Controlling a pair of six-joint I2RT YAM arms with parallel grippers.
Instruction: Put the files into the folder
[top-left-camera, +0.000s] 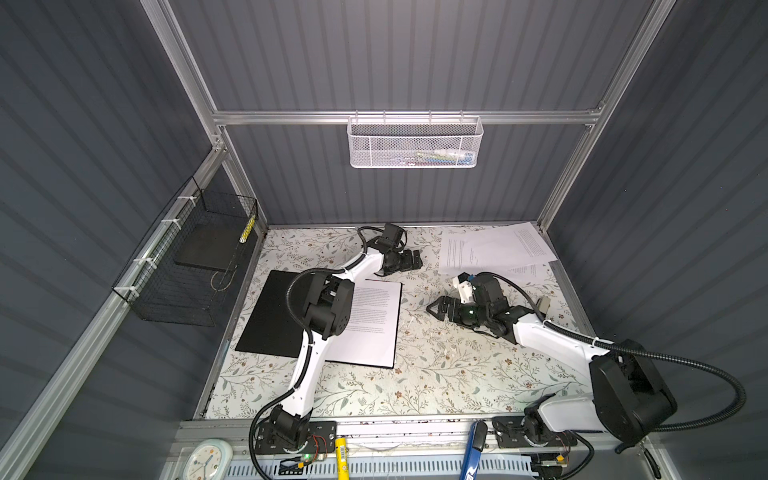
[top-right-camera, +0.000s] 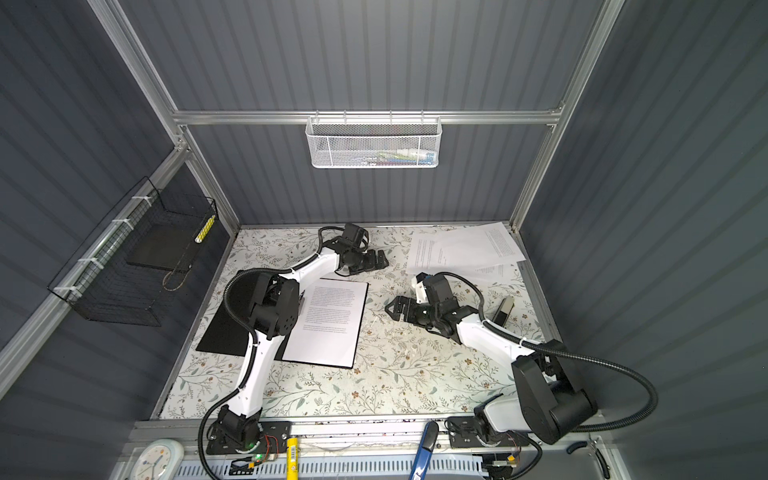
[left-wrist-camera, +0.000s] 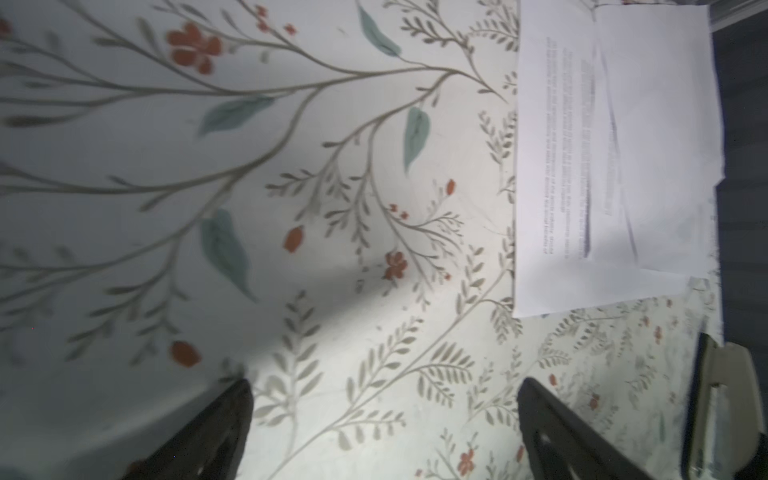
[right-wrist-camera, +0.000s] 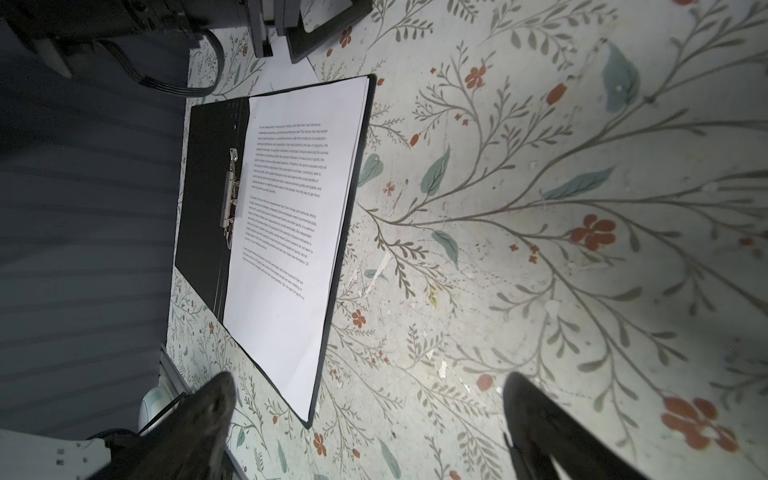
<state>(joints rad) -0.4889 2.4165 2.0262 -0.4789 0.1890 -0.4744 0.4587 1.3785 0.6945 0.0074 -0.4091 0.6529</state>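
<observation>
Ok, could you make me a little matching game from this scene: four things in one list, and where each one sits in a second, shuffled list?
Things
1. folder
2. loose files
3. white mesh basket
4. black wire basket

Places
A. hanging from the back rail
B. lying open on the left side of the table
C. tied to the left rail
D. piled in the table's far right corner

Pairs: 1-B, 2-D, 3-A, 4-C
</observation>
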